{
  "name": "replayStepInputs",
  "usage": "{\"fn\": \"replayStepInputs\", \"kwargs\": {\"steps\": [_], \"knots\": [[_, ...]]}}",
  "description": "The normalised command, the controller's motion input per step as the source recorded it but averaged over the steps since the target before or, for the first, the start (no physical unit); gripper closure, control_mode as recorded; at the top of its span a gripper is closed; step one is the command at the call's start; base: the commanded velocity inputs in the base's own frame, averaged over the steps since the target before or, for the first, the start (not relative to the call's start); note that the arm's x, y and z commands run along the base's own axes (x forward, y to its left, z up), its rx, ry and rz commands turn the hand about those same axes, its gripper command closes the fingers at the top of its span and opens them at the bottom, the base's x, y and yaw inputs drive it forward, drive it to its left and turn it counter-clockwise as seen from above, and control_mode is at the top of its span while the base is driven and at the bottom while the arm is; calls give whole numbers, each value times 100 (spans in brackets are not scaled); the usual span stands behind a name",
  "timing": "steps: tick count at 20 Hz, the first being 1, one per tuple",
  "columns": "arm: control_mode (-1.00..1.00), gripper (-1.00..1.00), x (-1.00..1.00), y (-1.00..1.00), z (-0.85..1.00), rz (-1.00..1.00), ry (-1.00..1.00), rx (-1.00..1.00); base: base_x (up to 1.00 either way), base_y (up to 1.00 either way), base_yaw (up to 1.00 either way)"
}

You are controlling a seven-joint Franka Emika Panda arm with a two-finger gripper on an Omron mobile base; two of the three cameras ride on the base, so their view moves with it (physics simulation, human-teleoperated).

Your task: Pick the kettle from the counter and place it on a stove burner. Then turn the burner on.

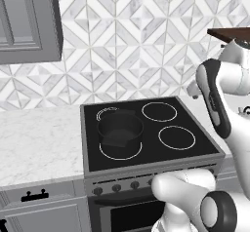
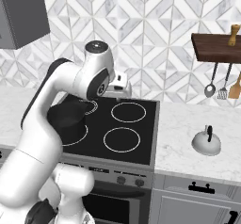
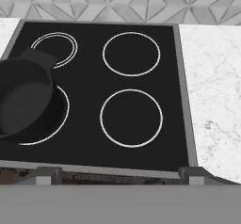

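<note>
With my end effector spread wide and empty above the stove, I'd take the kettle, sitting on the counter right of the stove, by its thin upright handle, since the smooth dome looks rigid, probably light and slippery.

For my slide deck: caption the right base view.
Kettle waits on the counter right of the stove, black pot on its front-left ring, arm raised above.
</note>
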Motion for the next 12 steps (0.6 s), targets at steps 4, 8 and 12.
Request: {"fn": "replayStepInputs", "kwargs": {"steps": [4, 8, 12], "knots": [[-100, -100, -18, -100, 0, -5, -13, -3, 0, 0, 0], [-100, -100, -2, -100, 0, -7, -3, -3, 0, 0, 0], [-100, -100, 0, -100, 0, -9, 1, -5, 0, 0, 0]]}}
